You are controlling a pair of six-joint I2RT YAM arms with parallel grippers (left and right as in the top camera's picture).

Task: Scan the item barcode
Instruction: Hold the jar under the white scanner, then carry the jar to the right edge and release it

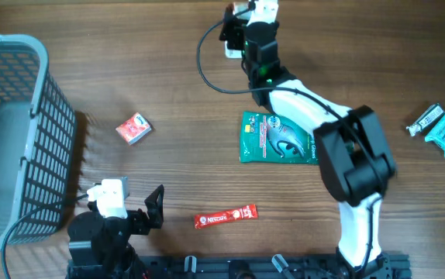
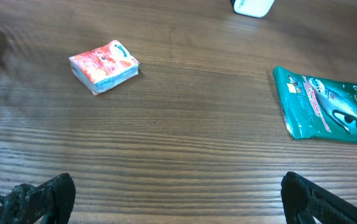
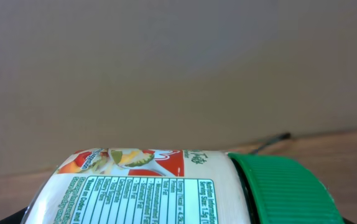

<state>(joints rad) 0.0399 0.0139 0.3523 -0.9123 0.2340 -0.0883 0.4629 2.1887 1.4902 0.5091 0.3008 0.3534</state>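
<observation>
Take the green pouch (image 1: 277, 138) in the middle of the counter (image 1: 176, 93) as your marker. Your right tool (image 1: 238, 29) is reached out past the pouch, towards the far edge. Its jaws stand wide, closed on a jar (image 3: 147, 193) that lies sideways across the wrist view. You can see the jar's green cap (image 3: 284, 193) at the right, and its printed nutrition panel faces the camera. I cannot make out a barcode on the side that shows.

Your left tool (image 2: 175, 190) sits nearer you than the pouch and off to its left. It is spread fully apart with nothing between its fingers (image 2: 48, 193), only bare counter below.

A small red and white packet (image 1: 133, 128) lies left of the pouch. A red stick sachet (image 1: 225, 216) lies on the near side of the pouch. The grey basket (image 1: 48, 132) stands far to the left of the pouch, and two pale wrappers (image 1: 439, 128) lie well off to its right.
</observation>
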